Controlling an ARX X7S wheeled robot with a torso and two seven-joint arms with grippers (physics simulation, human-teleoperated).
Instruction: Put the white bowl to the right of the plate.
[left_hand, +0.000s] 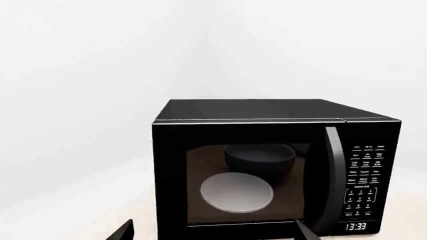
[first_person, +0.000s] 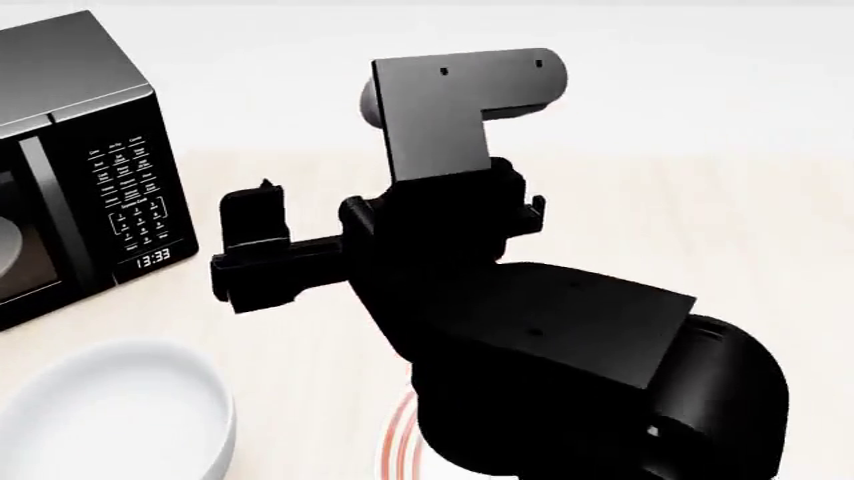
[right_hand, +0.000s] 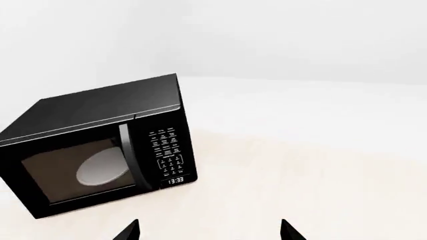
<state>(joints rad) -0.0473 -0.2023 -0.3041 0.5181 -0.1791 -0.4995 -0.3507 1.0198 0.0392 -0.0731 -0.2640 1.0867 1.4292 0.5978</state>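
Observation:
The white bowl (first_person: 114, 415) sits on the table at the head view's bottom left, cut off by the frame edge. The plate (first_person: 400, 440) lies to its right; only a sliver of its red rings shows beside my right arm (first_person: 534, 320), which hides the rest. That arm fills the middle of the head view and its black end reaches left toward the microwave. In the right wrist view my right gripper (right_hand: 210, 234) is open and empty over bare table. My left gripper (left_hand: 213, 235) is open and empty, facing the microwave door. Neither wrist view shows the bowl or the plate.
A black microwave (first_person: 80, 170) stands at the back left with its door shut and its clock reading 13:33. It also shows in the left wrist view (left_hand: 267, 165) and the right wrist view (right_hand: 100, 150). A pale dish (left_hand: 237, 191) shows through its window.

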